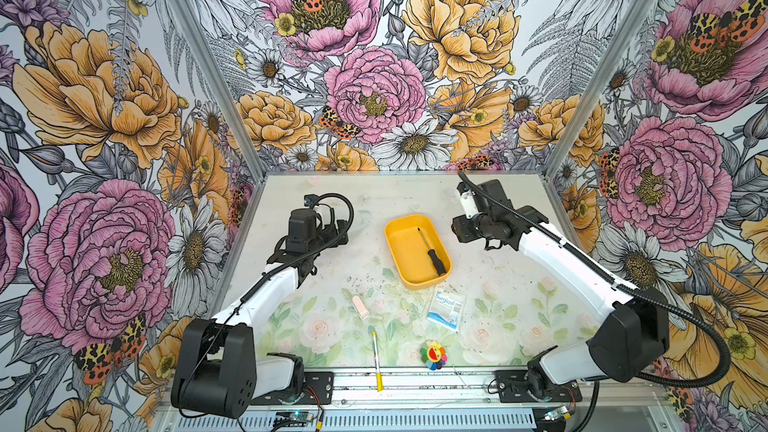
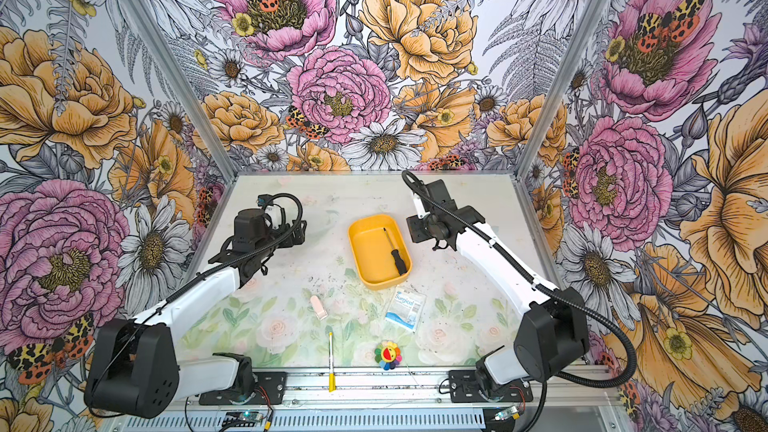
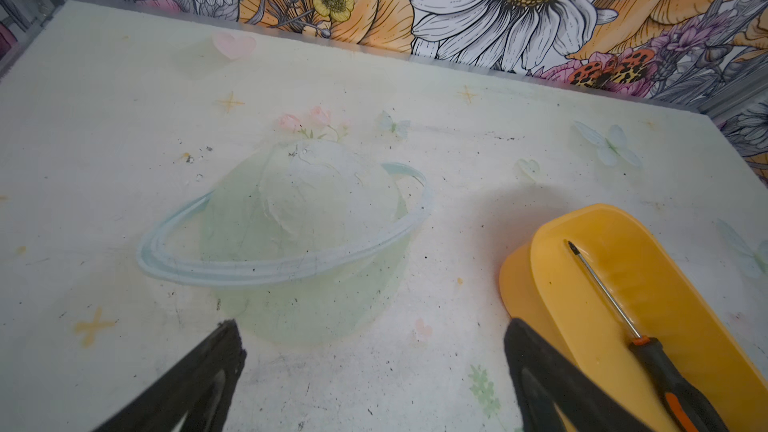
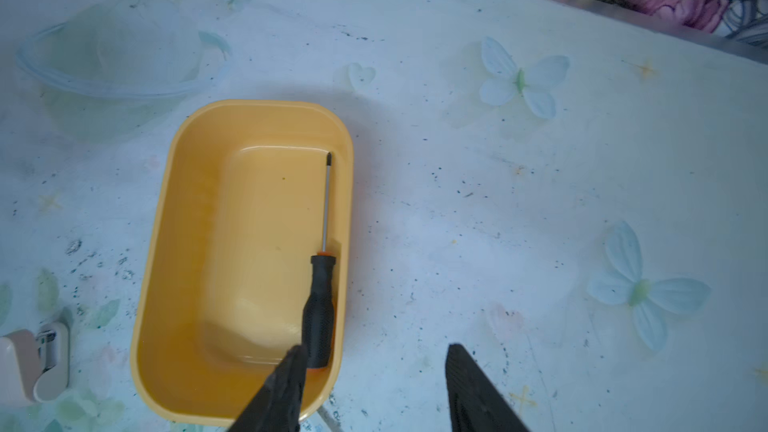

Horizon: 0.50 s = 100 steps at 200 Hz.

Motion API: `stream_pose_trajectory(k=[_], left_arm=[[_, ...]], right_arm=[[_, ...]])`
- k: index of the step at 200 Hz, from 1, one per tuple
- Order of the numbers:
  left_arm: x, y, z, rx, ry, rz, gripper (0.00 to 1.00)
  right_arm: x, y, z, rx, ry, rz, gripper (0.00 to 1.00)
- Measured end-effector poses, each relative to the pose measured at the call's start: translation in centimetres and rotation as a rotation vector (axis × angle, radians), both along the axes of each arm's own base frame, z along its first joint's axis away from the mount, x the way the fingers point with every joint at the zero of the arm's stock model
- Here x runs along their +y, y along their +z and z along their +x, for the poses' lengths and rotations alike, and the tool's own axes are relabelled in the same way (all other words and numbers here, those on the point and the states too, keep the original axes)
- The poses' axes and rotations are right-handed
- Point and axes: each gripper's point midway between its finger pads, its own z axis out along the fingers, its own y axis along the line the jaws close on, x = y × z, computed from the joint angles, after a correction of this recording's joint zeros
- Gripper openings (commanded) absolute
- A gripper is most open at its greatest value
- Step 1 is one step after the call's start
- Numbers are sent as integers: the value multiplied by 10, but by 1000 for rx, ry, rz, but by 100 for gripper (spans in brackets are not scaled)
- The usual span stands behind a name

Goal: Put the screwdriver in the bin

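Closest to the lens in both top views is the left arm's black shoulder housing (image 1: 212, 363), at 7 o'clock. A white-and-yellow pen (image 1: 376, 361) lies at 6 o'clock. Mid-table sits the bin (image 1: 390, 243), a shallow yellow-orange plastic tray with rounded corners, its long axis running 11 to 5. The screwdriver (image 1: 432, 252) lies flat inside it along the 3 o'clock wall, with its thin shaft toward 11 and its black handle toward 5. Only that lengthwise lie gives it room, so I judge the task done. A paper sachet (image 1: 445, 310) lies just beyond the bin's 5 o'clock end.

From the left wrist, the left gripper (image 3: 372, 334) has its matte black fingers spread wide over the bare, scuffed table (image 3: 124, 118) with nothing between them. The glossy bin is just beside one finger.

From the right wrist, the right gripper (image 4: 376, 351) is parted about halfway and holds nothing. One ridged finger crosses in front of the handle's end, probably above it rather than touching. An orange collar marks where the bright steel shaft meets the ribbed grip.
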Motion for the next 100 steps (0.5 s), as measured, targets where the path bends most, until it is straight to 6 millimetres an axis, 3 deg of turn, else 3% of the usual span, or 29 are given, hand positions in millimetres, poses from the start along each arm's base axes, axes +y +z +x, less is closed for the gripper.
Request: stream_pose_trajectory(k=[33,100], left_arm=[[8,8,-8,-88,16,41,99],[40,9,-23,-234,119,127,99]], right_arm=[[-61,-17,10,-92,-121,-32,56],[-123,-62,14,-251,-284,-57,56]])
